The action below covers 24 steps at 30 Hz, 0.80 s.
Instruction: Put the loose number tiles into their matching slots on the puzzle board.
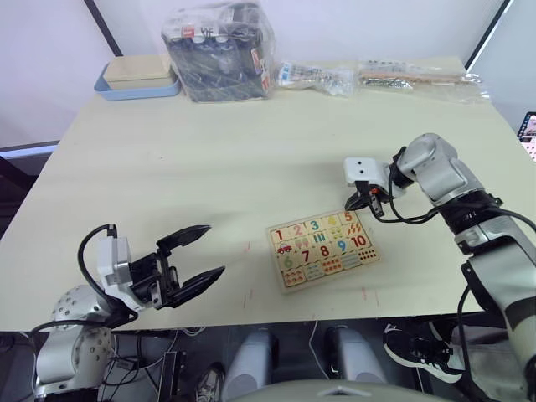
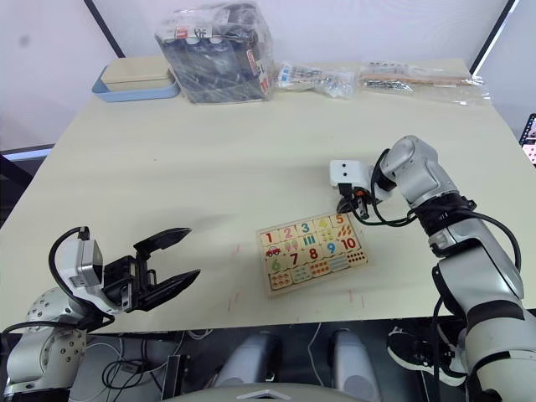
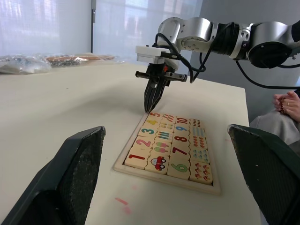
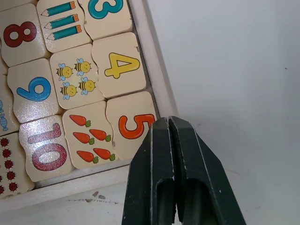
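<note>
On the pale tabletop (image 1: 209, 167), near its front edge and right of centre, lies the puzzle board (image 1: 322, 249), turned a little askew. Its top row reads 1, 2, 3, 4 and 5, with a tile seated in each place, so the number tiles (image 4: 119, 63) sit flush among their neighbours: the yellow 4 beside the bees, the orange 5 (image 4: 131, 125) beside the carrots in the corner. Lower rows carry 6 through 10 and small counting pictures. The right end effector (image 3: 152, 98) points down at a slant over the corner of the board that holds the 5, its two black fingers (image 4: 185, 178) pressed together with nothing between them; whether the tips touch the wood I cannot tell. The left end effector (image 1: 188, 261) hangs low over the front left part of the tabletop, well apart from the board, with its fingers spread wide and empty. Along the far edge of the tabletop stand a blue tray with a tan box (image 1: 136, 77), a bulky clear plastic bag of dark items (image 1: 219, 52), and two smaller clear packets (image 1: 316, 77) lying flat. At the right edge of the left wrist view, a person's hands (image 3: 288, 102) rest together.
</note>
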Motion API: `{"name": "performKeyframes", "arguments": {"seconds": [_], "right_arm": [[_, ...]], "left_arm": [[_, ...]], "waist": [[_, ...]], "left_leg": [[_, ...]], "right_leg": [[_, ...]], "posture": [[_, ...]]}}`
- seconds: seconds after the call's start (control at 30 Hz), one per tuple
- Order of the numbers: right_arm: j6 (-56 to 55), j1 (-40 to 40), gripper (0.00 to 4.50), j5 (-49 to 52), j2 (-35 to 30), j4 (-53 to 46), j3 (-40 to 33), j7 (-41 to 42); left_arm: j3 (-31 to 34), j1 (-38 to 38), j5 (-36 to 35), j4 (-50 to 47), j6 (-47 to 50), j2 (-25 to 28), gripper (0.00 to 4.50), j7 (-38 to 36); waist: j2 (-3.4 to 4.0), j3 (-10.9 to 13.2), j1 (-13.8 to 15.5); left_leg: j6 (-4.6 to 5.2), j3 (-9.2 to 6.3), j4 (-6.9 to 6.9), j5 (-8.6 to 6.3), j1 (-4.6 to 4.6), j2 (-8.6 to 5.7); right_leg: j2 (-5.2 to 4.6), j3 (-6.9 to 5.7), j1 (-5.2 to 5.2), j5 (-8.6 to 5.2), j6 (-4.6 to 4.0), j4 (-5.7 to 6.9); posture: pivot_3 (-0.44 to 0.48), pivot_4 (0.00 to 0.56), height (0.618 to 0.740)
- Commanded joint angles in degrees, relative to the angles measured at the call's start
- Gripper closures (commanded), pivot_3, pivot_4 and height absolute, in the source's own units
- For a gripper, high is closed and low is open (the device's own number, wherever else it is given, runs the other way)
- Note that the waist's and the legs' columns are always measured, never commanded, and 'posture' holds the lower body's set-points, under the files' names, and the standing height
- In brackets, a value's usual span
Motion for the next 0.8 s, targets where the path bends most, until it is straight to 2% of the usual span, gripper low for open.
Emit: {"name": "performKeyframes", "arguments": {"seconds": [0.03, 0.2, 0.37, 0.5, 0.57, 0.63, 0.67, 0.73, 0.77, 0.8], "right_arm": [[0.3, 0.1, 4.47, 0.1, -0.3, -1.9, -0.2, 0.5], [-0.2, 0.3, 4.47, 1.4, -0.3, -2.6, -1.7, -0.3], [2.0, 3.9, 4.47, 10.7, -1.4, -10.1, -9.3, 1.5], [0.5, 12.5, 4.47, 19.8, -3.9, -19.8, -16.8, 2.2], [3.4, 17.6, 4.47, 23.9, -5.7, -22.5, -21.6, 0.8], [0.9, 24.5, 4.47, 26.0, -8.2, -25.2, -25.8, 0.4], [-1.0, 27.9, 3.96, 27.2, -9.4, -26.8, -27.6, 0.4], [-2.6, 33.2, 3.54, 29.6, -10.6, -29.2, -31.4, -0.6], [-2.9, 35.8, 2.8, 30.7, -11.1, -30.3, -33.2, -1.4], [-2.9, 38.0, 2.45, 31.5, -11.5, -31.2, -34.9, -2.4]], "left_arm": [[0.4, 0.4, -0.8, -2.4, -0.2, 0.3, 0.0, -0.1], [0.4, 0.3, -0.8, -2.4, -0.2, 0.3, 0.0, 0.0], [0.7, -0.1, -0.2, -1.5, -0.3, 0.2, 0.0, 1.2], [0.4, -2.0, 1.2, 1.9, -0.1, 0.3, 0.0, 2.3], [-0.2, -3.8, 2.6, 5.4, 0.5, 0.6, 0.0, 3.2], [-0.9, -6.0, 4.1, 9.8, 0.5, 0.7, 0.0, 3.3], [-1.2, -7.1, 4.7, 11.9, 0.3, 0.8, 0.0, 3.1], [-1.7, -9.0, 5.7, 15.3, -0.1, 0.9, 0.0, 2.8], [-1.9, -10.1, 6.2, 17.1, -0.1, 0.9, 0.0, 2.6], [-2.1, -11.0, 6.6, 18.7, -0.2, 1.0, 0.0, 2.4]], "waist": [[0.0, 0.0, 0.0], [0.0, 0.0, 0.0], [0.0, 0.0, 0.1], [-0.03, 0.0, 0.4], [-0.03, 0.0, 0.4], [-0.02, 0.0, 0.7], [-0.03, 0.0, 0.7], [-0.03, 0.0, 0.8], [-0.03, 0.0, 0.7], [-0.03, 0.0, 0.5]], "left_leg": [[0.0, 0.0, 0.0, 0.0, 0.0, 0.0], [0.0, 0.0, 0.0, 0.0, 0.0, 0.0], [0.0, -0.03, 0.0, 0.0, -0.01, 0.01], [0.01, -0.1, 0.0, -0.01, -0.03, -0.01], [0.01, -0.1, 0.01, -0.01, -0.03, -0.03], [0.02, -0.14, 0.02, -0.01, -0.02, -0.05], [0.07, -0.08, 0.02, -0.02, -0.01, -0.09], [0.08, -0.11, 0.01, -0.03, -0.01, -0.09], [0.07, -0.08, 0.02, -0.03, 0.01, -0.07], [0.07, -0.05, 0.02, -0.03, 0.01, -0.08]], "right_leg": [[0.0, 0.0, 0.0, 0.0, 0.0, 0.0], [0.0, 0.0, 0.0, 0.0, 0.0, 0.0], [-0.01, -0.01, 0.0, 0.0, 0.0, -0.01], [-0.06, -0.08, 0.04, 0.0, 0.0, -0.04], [-0.07, -0.08, 0.04, 0.0, 0.0, -0.01], [-0.1, -0.14, 0.09, 0.0, 0.0, -0.01], [-0.1, -0.05, 0.07, 0.03, 0.05, 0.02], [-0.07, -0.1, 0.07, 0.03, 0.05, 0.01], [-0.03, -0.06, 0.06, 0.03, 0.05, 0.03], [-0.03, -0.03, 0.05, 0.03, 0.05, 0.09]], "posture": [[0.0, 0.15, 0.74], [0.0, 0.15, 0.74], [0.0, 0.15, 0.74], [0.0, 0.15, 0.74], [0.0, 0.15, 0.74], [0.0, 0.15, 0.74], [0.0, 0.15, 0.74], [0.0, 0.15, 0.74], [0.0, 0.15, 0.74], [0.0, 0.15, 0.74]]}}
